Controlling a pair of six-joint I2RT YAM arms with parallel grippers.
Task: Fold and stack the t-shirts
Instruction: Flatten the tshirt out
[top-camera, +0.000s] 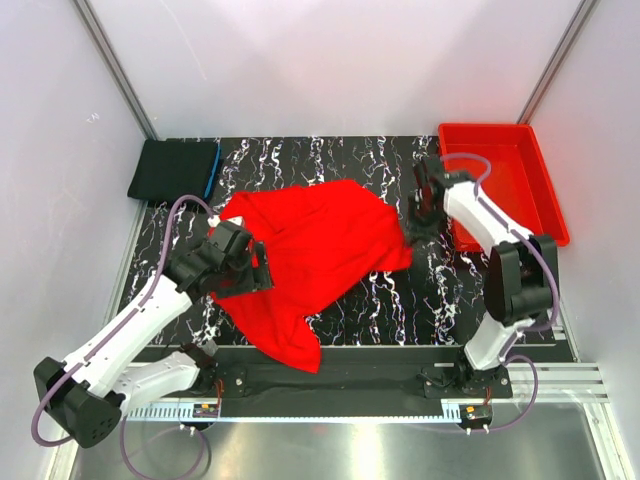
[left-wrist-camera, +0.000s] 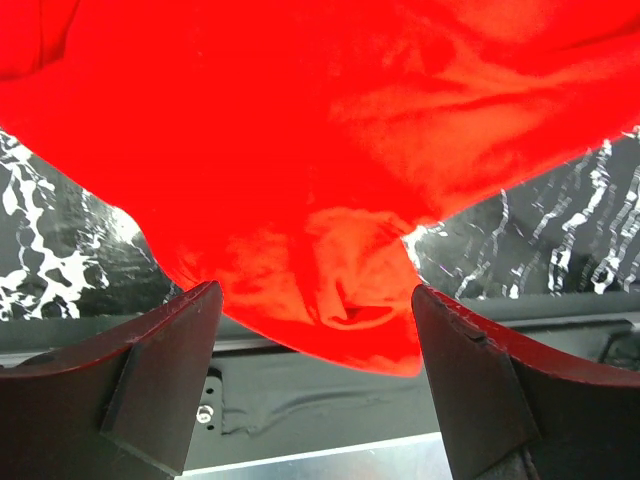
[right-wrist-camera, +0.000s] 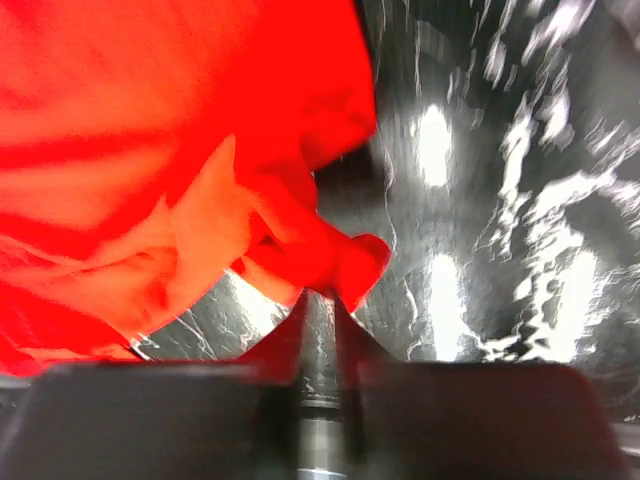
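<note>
The bright red t-shirt (top-camera: 320, 240) lies spread and rumpled across the middle of the black marbled table, one end hanging toward the near edge. My right gripper (top-camera: 418, 226) is at its right edge. In the right wrist view the right gripper (right-wrist-camera: 320, 300) is shut, pinching a bunched corner of the red t-shirt (right-wrist-camera: 130, 150). My left gripper (top-camera: 256, 276) hovers at the shirt's left side. In the left wrist view the left gripper (left-wrist-camera: 315, 292) stands wide open with a fold of the red t-shirt (left-wrist-camera: 320, 150) between and beyond its fingers. A folded black t-shirt (top-camera: 172, 170) with a blue edge sits at the far left corner.
A rigid red plastic bin (top-camera: 520, 170) stands at the far right, just beside the right arm. White walls close in the table on three sides. A metal rail (top-camera: 330, 400) runs along the near edge under the hanging cloth.
</note>
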